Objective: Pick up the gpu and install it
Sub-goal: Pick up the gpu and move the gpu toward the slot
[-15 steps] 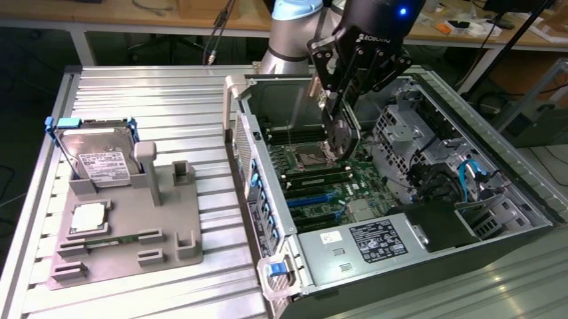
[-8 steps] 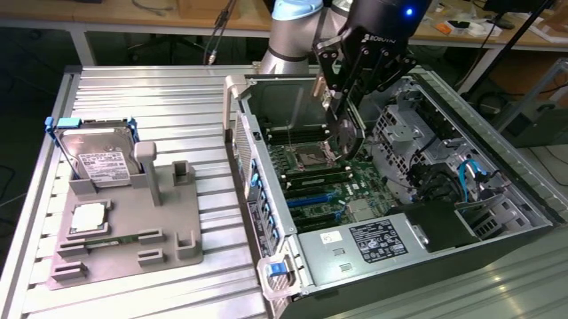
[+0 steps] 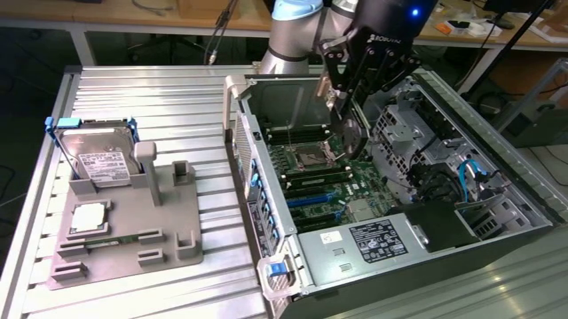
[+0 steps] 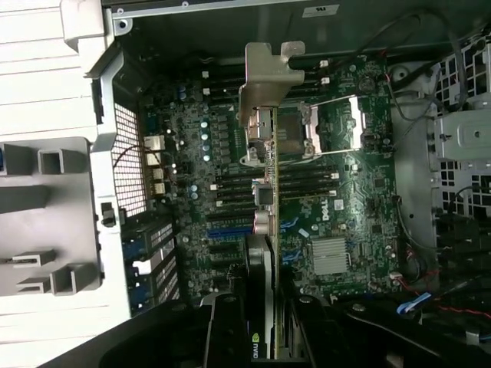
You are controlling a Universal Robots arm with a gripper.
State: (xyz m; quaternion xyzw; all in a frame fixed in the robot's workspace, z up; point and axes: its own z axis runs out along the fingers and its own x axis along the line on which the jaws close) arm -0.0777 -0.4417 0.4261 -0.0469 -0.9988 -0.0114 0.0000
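Narrowly, end effector [image 3: 344, 106] around gpu [image 4: 265, 195] over motherboard [image 4: 360, 192].

A ribbed metal counter [image 3: 133, 86] carries a grey holder plate [image 3: 169, 226] at the exterior view's left. At the plate's far end a hard drive [image 3: 96, 159] in a blue frame stands upright in a slot, with a grey post [image 3: 147, 169] just beside it. Nearer, a silver processor chip [image 3: 89, 218] lies flat on the plate, and a slim green memory stick [image 3: 108, 240] sits just beside it. Far behind stands a wooden desk [image 3: 177, 8] with cables.
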